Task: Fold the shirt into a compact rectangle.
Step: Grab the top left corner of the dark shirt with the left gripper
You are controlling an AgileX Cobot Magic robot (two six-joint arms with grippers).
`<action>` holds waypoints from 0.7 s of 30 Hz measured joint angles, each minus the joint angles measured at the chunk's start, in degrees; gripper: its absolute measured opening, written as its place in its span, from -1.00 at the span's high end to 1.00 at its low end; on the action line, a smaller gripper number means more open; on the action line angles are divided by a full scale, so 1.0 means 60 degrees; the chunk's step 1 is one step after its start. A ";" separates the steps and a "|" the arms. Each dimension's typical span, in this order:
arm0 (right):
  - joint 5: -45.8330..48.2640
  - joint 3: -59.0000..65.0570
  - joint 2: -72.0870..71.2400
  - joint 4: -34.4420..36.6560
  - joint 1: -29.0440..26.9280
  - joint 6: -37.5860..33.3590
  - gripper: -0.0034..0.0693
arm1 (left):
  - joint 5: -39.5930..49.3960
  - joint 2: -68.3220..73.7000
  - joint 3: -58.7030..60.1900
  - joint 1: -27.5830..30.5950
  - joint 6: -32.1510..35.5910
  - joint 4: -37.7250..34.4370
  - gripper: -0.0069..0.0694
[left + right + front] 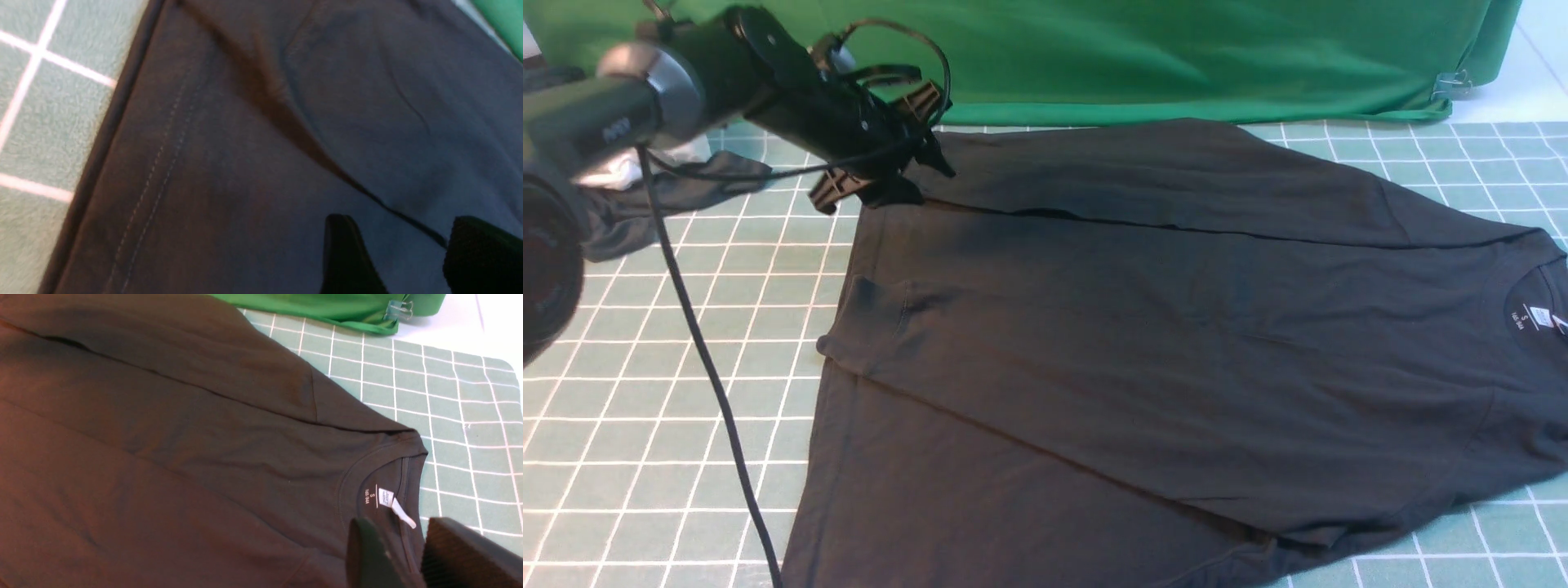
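Observation:
The black shirt (1160, 343) lies flat on the green gridded mat (645, 408), neck to the right, with its far side folded over toward the middle. Its white neck label (1538, 317) shows at the right edge. My left gripper (927, 186) hovers at the shirt's far left corner. In the left wrist view the left gripper (402, 253) is open over the shirt (245, 163), near a fold edge, holding nothing. My right arm is out of the front view. The right gripper (400, 531) stands part open, high above the table.
A green cloth (1176, 57) hangs along the back, held by a binder clip (1454, 84). A smaller dark grey garment (686, 192) and a bit of white cloth (617, 170) lie at the far left. A black cable (711, 367) trails from the left arm over the mat.

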 joint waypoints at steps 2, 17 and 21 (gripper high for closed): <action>-0.0032 0.0000 0.0000 0.0000 0.0000 0.0000 0.36 | -0.0278 0.0215 -0.0010 0.0007 0.0000 -0.0437 0.02; 0.0144 0.0000 0.0000 0.0000 0.0000 0.0316 0.33 | -0.1578 0.0866 -0.0010 0.0019 -0.0780 -0.0911 0.02; 0.0178 0.0000 0.0000 0.0000 0.0000 0.0316 0.33 | -0.1946 0.0866 -0.0010 0.0019 -0.0973 -0.0911 0.02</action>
